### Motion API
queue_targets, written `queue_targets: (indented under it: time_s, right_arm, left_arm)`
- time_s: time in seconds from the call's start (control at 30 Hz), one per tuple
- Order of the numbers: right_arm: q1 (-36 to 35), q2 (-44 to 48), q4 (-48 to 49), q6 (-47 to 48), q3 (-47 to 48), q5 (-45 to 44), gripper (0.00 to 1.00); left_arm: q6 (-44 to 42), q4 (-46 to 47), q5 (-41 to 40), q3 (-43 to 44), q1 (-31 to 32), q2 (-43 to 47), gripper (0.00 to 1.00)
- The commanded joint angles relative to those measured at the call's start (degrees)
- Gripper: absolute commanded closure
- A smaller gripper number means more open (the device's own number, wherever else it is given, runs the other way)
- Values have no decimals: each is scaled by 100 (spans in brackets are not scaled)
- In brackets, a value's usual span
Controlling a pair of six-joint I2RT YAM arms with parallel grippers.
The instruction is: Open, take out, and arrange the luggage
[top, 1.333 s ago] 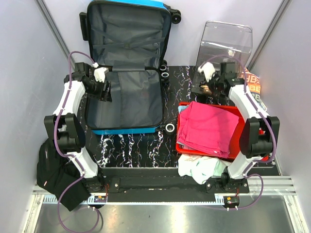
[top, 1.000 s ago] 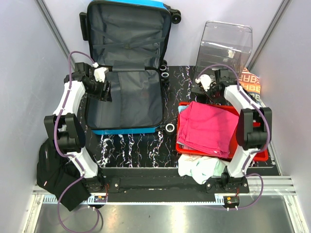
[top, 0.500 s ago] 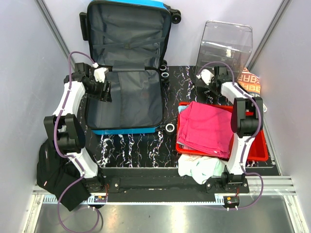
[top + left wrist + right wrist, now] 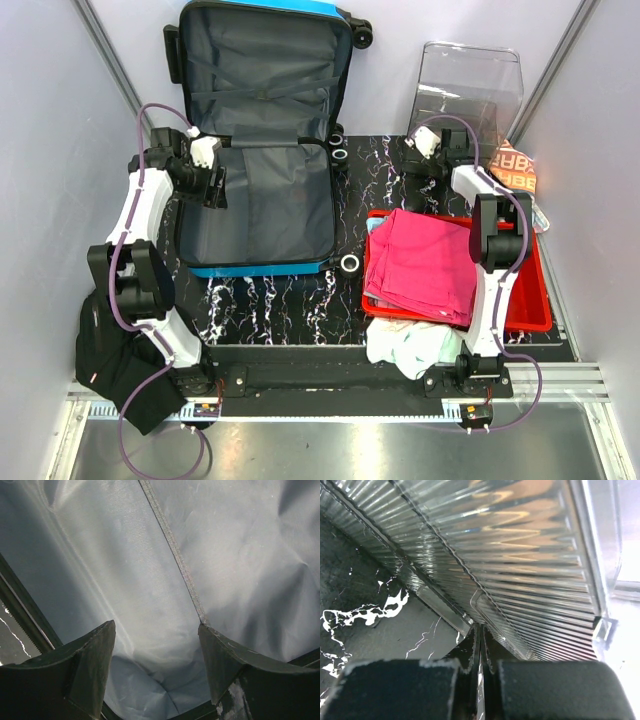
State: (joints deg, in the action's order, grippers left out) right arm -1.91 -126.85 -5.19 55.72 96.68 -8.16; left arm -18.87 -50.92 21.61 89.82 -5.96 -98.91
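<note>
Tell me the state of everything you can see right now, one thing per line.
luggage: open, lid standing up, both halves empty.
left gripper: open, over the luggage lining, holding nothing.
right gripper: shut, empty, at the foot of the clear drawer box.
red tray: loaded with folded pink cloth.
white garment: crumpled at the tray's near edge.
black garment: heaped at the near left.

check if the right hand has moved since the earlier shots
Yes. The right hand has edged rearward, away from the red tray's rear rim. It is shut, at the base of the clear box.
</note>
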Motion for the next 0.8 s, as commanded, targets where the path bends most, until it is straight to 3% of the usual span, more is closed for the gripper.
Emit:
queue_targets:
  time_s: [0.0,0.1,0.2,0.27,0.33,0.37,0.4,0.43,0.47,0.53,0.77]
  right_arm:
    - [-2,501,1204,-158,-236,7,97]
    - [-2,1415,1626,-647,-1306,568,95]
    - [-11,2408,1304,-1289,-1896,1464,88]
    - [-2,3015,1039,-1616,-2091,2124,78]
    - [7,3445,644,-2196,-2285,2510,63]
    - [-2,3543,555,-2345,-2329,2565,43]
    - [-2,3631,250,-2704,-2425,2591,37]
    - [7,3780,160,-2855,-2478,2531,32]
    - [33,3851,115,-3013,-2540,2426,17]
    - [94,4026,45,-3610,-2724,1962,1]
    - [1489,4730,-26,-6175,-3419,1335,0]
  left_arm:
    - [-38,126,-69,0,16,267,29]
    - [-29,143,-95,18,24,285,29]
    - [6,152,-78,27,16,285,29]
    - [33,170,-60,35,24,285,29]
    - [42,178,-60,53,33,294,29]
    - [50,178,-60,53,51,302,28]
    - [59,178,-60,62,51,311,28]
    - [77,178,-60,53,51,346,27]
    - [77,196,-69,44,77,364,26]
    - [86,214,-86,-26,103,442,24]
    - [269,529,-603,-596,279,864,14]
